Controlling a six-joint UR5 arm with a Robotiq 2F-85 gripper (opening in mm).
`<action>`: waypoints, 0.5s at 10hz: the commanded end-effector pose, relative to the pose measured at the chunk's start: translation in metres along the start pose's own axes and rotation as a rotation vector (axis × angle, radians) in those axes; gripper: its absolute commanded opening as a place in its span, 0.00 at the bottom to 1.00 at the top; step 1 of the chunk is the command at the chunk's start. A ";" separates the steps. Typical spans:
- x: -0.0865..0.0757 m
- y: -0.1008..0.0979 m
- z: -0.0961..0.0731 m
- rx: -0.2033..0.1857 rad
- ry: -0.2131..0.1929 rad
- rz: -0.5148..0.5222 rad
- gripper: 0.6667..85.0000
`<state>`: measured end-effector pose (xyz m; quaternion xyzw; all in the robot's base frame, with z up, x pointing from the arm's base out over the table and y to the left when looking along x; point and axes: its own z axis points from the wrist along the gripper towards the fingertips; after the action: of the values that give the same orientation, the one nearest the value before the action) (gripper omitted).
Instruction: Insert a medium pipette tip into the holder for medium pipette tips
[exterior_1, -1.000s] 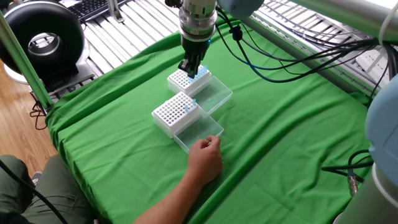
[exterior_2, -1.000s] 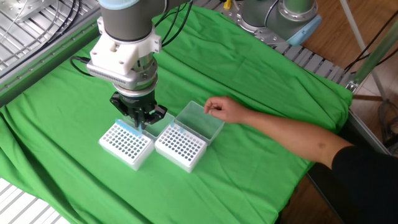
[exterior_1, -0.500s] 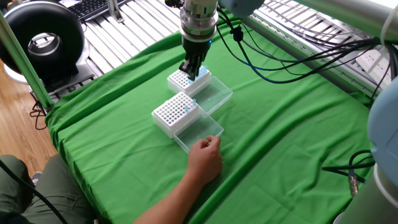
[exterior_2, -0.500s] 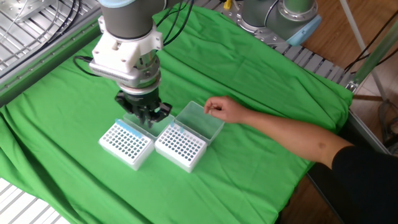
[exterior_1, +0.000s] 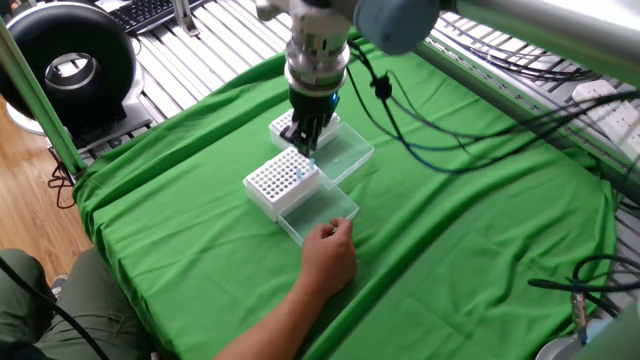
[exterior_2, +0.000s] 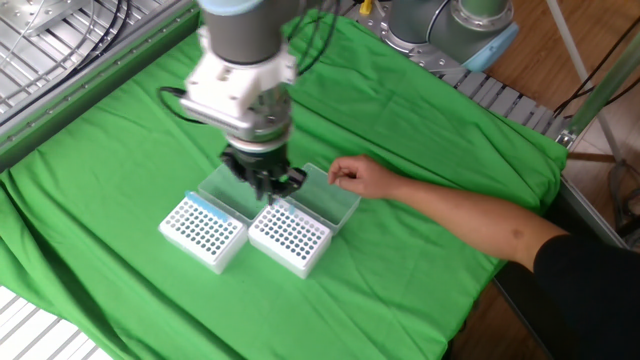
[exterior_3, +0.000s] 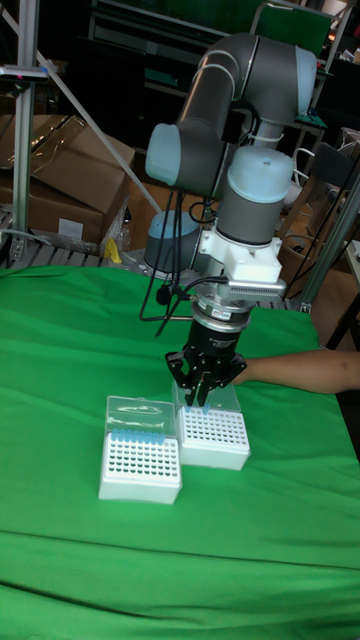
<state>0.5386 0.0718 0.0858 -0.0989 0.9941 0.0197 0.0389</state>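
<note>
Now | my gripper (exterior_2: 268, 185) has shifted from the other rack (exterior_2: 204, 231) to over the holder for medium pipette tips (exterior_2: 290, 239) | fingers pinching a medium pipette tip (exterior_3: 204, 398) | insertion next, at the holder's 12 o'clock edge.

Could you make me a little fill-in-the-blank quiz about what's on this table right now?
1. The cloth covering the table is ____.
2. The number of white racks with holes on it is ____.
3. A person's ____ rests on the clear lid of the rack nearest them.
4. The gripper hangs over the rack that stands ____ the person's side.

Missing words: green; two; hand; nearer
</note>
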 end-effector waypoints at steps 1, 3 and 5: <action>0.018 0.022 0.007 0.003 0.011 0.057 0.27; 0.026 0.026 0.006 -0.005 0.029 0.065 0.28; 0.027 0.034 0.006 -0.030 0.035 0.088 0.32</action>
<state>0.5130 0.0905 0.0786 -0.0706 0.9970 0.0215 0.0250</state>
